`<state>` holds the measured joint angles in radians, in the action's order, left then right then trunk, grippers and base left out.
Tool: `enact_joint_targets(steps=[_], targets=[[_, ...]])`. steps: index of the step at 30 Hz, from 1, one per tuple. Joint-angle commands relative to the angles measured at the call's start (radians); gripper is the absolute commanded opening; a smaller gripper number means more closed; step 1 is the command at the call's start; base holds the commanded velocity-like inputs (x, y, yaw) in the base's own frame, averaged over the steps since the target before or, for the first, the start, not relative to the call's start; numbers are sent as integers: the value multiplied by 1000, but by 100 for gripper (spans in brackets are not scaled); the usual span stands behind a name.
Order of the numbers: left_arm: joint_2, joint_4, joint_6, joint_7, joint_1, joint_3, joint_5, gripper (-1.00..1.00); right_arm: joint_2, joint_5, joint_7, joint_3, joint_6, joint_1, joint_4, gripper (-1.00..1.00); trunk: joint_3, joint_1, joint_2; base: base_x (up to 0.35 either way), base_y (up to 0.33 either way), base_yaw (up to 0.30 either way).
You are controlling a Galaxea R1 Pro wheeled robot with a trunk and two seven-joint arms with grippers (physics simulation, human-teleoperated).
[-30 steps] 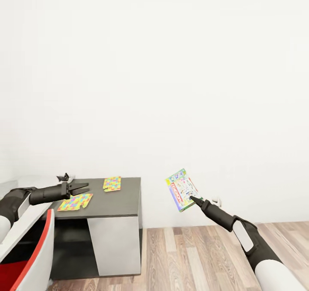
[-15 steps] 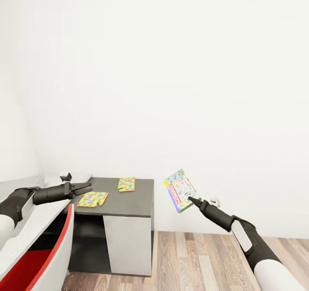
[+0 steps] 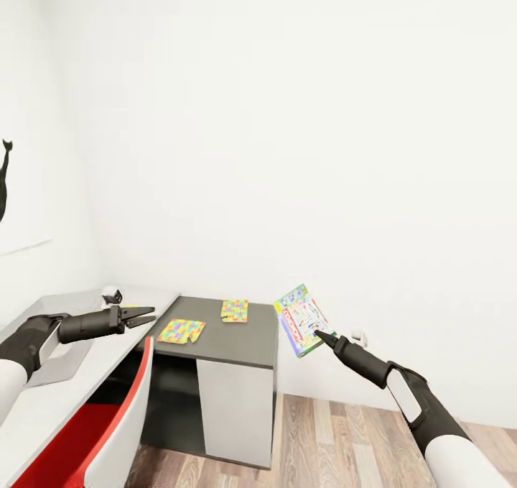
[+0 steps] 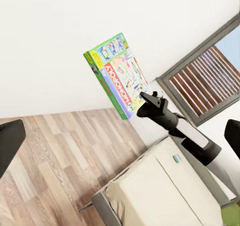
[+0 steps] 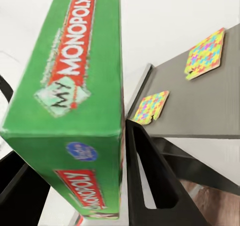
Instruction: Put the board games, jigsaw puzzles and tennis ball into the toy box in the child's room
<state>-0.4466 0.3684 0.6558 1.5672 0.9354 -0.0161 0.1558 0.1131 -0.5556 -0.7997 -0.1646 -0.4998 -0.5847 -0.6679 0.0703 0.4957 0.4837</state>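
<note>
My right gripper point(image 3: 320, 336) is shut on a white-green board game point(image 3: 302, 318) with red edging, held up in the air to the right of the table. In the right wrist view its green side point(image 5: 75, 86) reads "My Monopoly" and sits between the fingers point(image 5: 150, 181). Two jigsaw puzzles point(image 3: 181, 330) point(image 3: 235, 310) lie flat on the dark grey section of the table point(image 3: 251, 344). My left gripper point(image 3: 143, 315) hangs open and empty over the white top, left of the nearer puzzle. The toy box and the tennis ball I cannot make out.
A red and white chair point(image 3: 108, 430) stands against the white desk point(image 3: 43, 409). A flat grey patch point(image 3: 61, 362) lies on the desk under my left forearm. Wood floor point(image 3: 345, 445) runs to the right. The left wrist view shows the bed point(image 4: 165, 191) and a window point(image 4: 210, 81).
The whole view has swung left: the table and puzzles now sit further right in the picture, and a black wall picture has come in. Both arms keep their pose.
</note>
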Motion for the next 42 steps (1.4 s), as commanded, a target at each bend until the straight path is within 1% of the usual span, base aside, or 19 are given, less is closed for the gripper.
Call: enact_joint_targets(steps=[1, 12, 18, 31, 35, 42], targets=[[0, 0, 11, 4, 0, -1, -1, 100, 0, -7, -1, -2, -8, 0, 0, -100, 4, -4, -7, 0, 0, 231], [0, -4, 7, 4, 0, 1, 1, 100, 5, -8, -3, -3, -8, 0, 0, -100, 51, -46, -84, 0, 0, 231], [-1, -6, 7, 4, 0, 0, 1, 100, 0, -8, -3, -2, -8, 0, 0, -100, 57, -46, -84, 0, 0, 231], [0, -6, 7, 4, -6, 1, 1, 100, 0, -8, -2, -3, -9, -1, -2, -100, 70, -46, -84, 0, 0, 236], [0, -6, 7, 4, -6, 1, 1, 100, 1, -9, -2, -3, -11, -1, -2, -100, 70, -46, -84, 0, 0, 268], [0, -6, 7, 4, -6, 1, 1, 100, 1, -8, 0, 2, -15, -1, -2, -100, 62, -46, -84, 0, 0, 215]])
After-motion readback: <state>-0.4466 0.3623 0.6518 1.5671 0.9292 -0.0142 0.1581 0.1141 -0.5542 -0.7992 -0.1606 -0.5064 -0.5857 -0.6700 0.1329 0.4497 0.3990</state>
